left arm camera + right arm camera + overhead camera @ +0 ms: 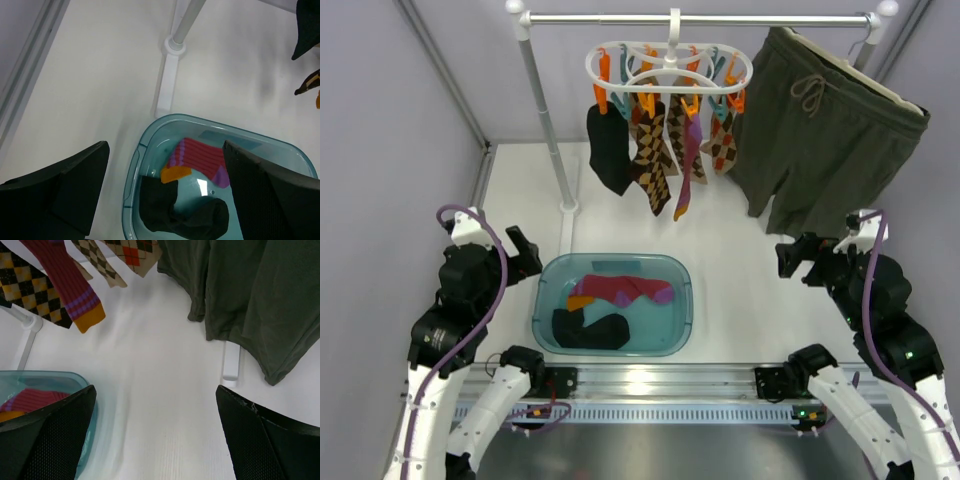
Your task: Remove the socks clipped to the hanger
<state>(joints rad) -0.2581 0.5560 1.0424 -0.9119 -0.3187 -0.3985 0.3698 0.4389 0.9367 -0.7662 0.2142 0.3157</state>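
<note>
The white ring hanger [665,62] hangs by its hook from the rail, with orange and teal pegs. Clipped to it are a black sock [608,148], argyle socks [652,158] and a purple and orange sock [688,165]. The right wrist view shows the purple and orange sock [65,277] and argyle socks [27,292] hanging. A red-purple sock [620,290] and a black sock [588,329] lie in the teal tub [612,304]. My left gripper [525,255] is open and empty left of the tub. My right gripper [792,258] is open and empty, right of the tub.
Olive-green drawstring shorts [825,130] hang on the rail at the right. The rack's white post [548,120] and foot [167,85] stand left of the hanger. Grey walls close in both sides.
</note>
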